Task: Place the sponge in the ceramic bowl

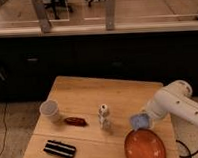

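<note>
Sponge [140,122] sits clamped in the hand [145,117], near the far rim of the ceramic bowl [146,148].

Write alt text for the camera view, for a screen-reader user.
A white robot arm's claw, shut on a light blue sponge, holds it by the far rim of an orange-brown ceramic bowl at the wooden table's near right corner. To the left stand a small white upright item, a dark red oblong item, a white cup and a black-and-white striped block.
</note>
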Available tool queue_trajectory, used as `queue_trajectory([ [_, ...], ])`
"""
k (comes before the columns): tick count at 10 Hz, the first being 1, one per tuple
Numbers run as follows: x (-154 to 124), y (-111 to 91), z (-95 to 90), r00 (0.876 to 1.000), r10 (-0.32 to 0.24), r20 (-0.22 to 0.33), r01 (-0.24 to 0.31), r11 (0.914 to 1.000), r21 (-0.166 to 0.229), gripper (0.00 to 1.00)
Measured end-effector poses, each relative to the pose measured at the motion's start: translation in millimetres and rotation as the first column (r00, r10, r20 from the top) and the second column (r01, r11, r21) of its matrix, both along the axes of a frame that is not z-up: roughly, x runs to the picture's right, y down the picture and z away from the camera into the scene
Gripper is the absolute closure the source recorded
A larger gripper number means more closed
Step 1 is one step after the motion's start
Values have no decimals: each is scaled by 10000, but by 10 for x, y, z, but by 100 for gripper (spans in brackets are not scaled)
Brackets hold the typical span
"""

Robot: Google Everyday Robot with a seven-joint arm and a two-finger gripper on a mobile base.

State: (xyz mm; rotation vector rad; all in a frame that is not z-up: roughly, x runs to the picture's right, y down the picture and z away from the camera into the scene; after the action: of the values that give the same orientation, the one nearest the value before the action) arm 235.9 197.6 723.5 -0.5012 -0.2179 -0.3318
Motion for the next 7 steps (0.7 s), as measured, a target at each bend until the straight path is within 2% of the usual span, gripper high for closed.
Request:
queue_trajectory([
  [7,23,2,40,9999,-130,75,132,9997,-193,97],
])
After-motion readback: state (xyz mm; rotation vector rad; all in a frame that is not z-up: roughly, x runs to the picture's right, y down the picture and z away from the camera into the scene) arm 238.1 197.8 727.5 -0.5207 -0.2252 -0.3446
